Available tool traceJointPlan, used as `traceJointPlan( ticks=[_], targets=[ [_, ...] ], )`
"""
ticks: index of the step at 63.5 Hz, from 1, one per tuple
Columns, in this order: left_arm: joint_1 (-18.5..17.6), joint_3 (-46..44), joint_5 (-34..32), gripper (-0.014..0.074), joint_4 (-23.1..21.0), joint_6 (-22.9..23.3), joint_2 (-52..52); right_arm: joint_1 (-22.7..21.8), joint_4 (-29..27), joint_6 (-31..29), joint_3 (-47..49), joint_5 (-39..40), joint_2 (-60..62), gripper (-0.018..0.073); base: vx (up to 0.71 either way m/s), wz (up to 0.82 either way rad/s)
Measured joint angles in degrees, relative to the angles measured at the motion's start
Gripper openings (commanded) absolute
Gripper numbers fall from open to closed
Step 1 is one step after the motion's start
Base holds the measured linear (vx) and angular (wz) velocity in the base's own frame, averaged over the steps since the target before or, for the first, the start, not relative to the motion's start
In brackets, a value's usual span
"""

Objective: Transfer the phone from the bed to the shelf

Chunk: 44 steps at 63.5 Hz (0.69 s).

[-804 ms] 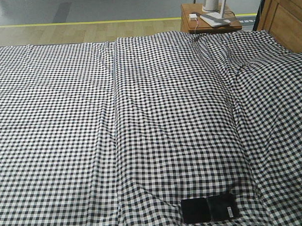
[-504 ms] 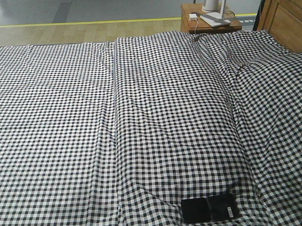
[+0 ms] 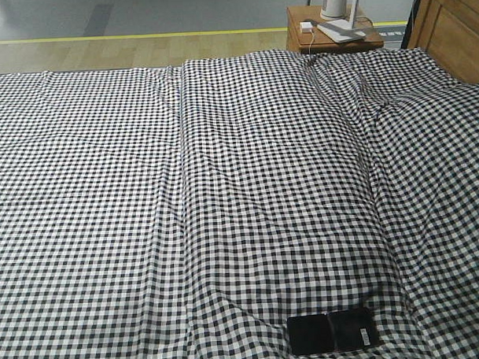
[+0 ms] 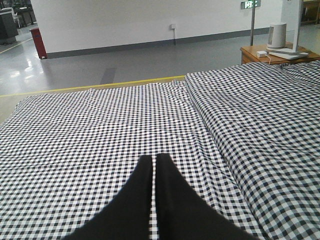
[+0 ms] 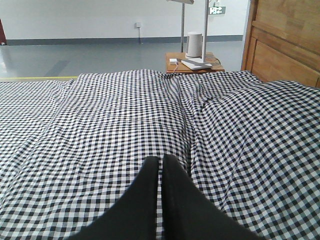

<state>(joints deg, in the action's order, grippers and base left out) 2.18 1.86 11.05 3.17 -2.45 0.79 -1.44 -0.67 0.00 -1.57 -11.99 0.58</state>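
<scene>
hovering over the bed (image 3: 89, 153) with the left gripper (image 4: 154, 159) and right gripper (image 5: 161, 159) both pinched closed on nothing, guessing because the reach hasn't begun, since the phone (image 3: 333, 332) lies flat, nowhere ahead of either jaws.

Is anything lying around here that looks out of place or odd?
Only the phone stands out: a black glossy slab lying flat near the near edge of the bed, right of centre. The sheet is creased in long folds, but nothing looks spilled or damaged.
</scene>
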Motion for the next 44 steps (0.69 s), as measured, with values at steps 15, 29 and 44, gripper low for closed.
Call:
traceJointPlan(
  ticks=[15, 29, 44],
  targets=[
    [0.0, 0.0, 0.0, 0.0001, 0.0, 0.0, 0.0, 0.0, 0.0, 0.0, 0.0, 0.0, 0.0, -0.0004, 0.0, 0.0],
    [0.0, 0.0, 0.0, 0.0001, 0.0, 0.0, 0.0, 0.0, 0.0, -0.5, 0.0, 0.0, 0.0, -0.0004, 0.0, 0.0],
    [0.0, 0.0, 0.0, 0.0001, 0.0, 0.0, 0.0, 0.0, 0.0, 0.4, 0.0, 4.1, 0.0, -0.0004, 0.0, 0.0]
  ],
)
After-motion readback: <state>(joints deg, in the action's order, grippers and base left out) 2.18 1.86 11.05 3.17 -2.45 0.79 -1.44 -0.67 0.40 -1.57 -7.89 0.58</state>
